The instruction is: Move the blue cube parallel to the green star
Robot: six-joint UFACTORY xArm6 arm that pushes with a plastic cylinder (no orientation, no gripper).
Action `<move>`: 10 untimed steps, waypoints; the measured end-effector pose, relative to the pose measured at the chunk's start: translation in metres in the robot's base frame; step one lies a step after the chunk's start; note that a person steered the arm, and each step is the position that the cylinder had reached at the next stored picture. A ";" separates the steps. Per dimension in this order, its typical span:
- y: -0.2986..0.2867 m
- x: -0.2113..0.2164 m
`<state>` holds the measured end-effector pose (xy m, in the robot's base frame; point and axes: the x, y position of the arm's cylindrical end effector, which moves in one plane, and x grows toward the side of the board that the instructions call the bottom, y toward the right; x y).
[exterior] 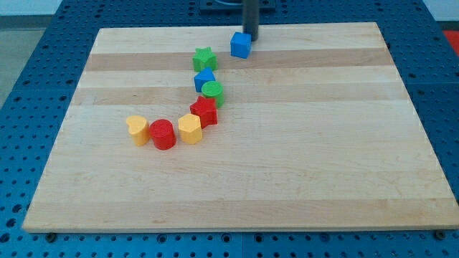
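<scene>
The blue cube point(241, 44) sits near the view's top edge of the wooden board, right of centre of the block group. My tip point(252, 37) is just at the cube's upper right, touching or nearly touching it. The green star point(205, 59) lies to the cube's lower left, a short gap away.
Below the star a curved chain of blocks runs down-left: a second blue block point(204, 79), a green cylinder point(213, 92), a red star point(204, 111), a yellow block point(190, 129), a red cylinder point(163, 134) and a yellow heart point(138, 130). The board's top edge point(308, 26) is close behind the tip.
</scene>
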<state>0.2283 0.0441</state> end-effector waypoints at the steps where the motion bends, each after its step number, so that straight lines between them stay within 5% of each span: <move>1: 0.025 0.004; 4: -0.055 -0.036; 10: -0.059 0.059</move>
<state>0.2875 -0.0153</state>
